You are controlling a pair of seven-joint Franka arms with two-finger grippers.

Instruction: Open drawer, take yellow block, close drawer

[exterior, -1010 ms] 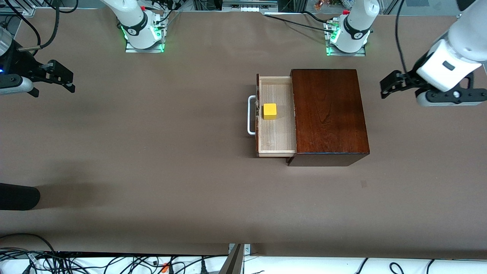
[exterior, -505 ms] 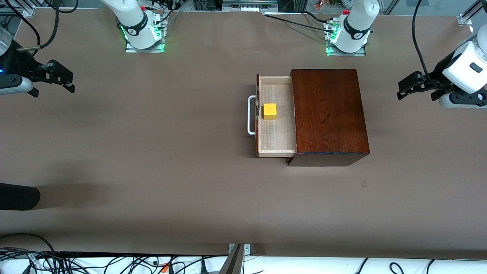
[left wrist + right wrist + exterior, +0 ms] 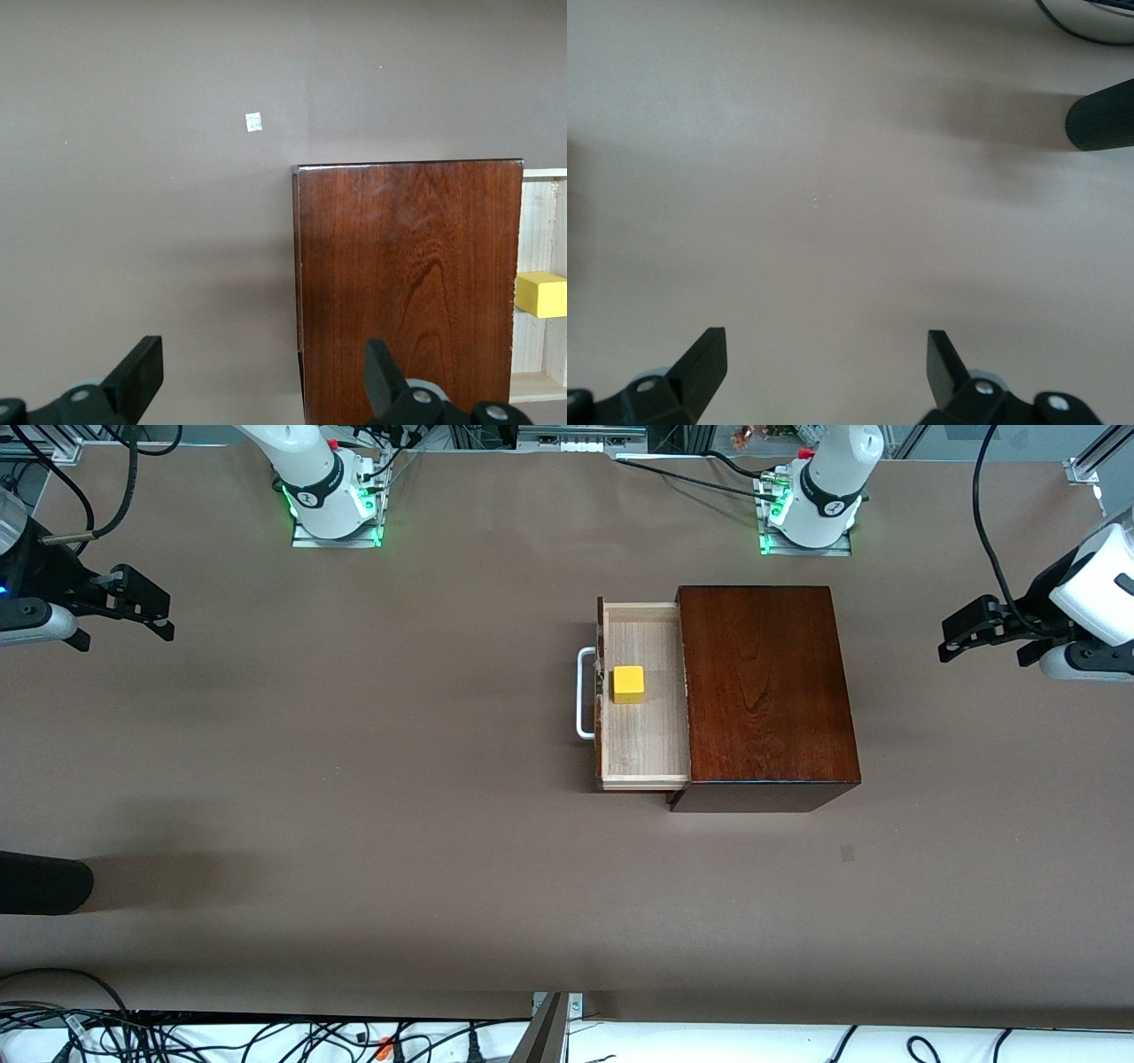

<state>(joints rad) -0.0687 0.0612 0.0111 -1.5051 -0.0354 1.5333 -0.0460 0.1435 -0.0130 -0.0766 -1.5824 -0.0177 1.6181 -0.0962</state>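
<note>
While drawer (image 3: pixel 645 695) gapes, yellow block (image 3: pixel 629 684) inside.

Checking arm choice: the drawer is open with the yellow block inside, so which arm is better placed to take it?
Probably the left. The left gripper, open, hangs beside the wooden box holding the drawer and yellow block; the right gripper waits open at the table's right-arm end.

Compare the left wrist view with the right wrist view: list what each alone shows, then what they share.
Only the left wrist view: the dark wooden box, the open drawer with the yellow block inside it, and a small white mark on the table; the left gripper is over the table beside the box.
Only the right wrist view: a dark rounded object casting a shadow, and the right gripper waiting over bare tabletop.
Both: brown table surface and black fingers spread open, holding nothing.
</note>
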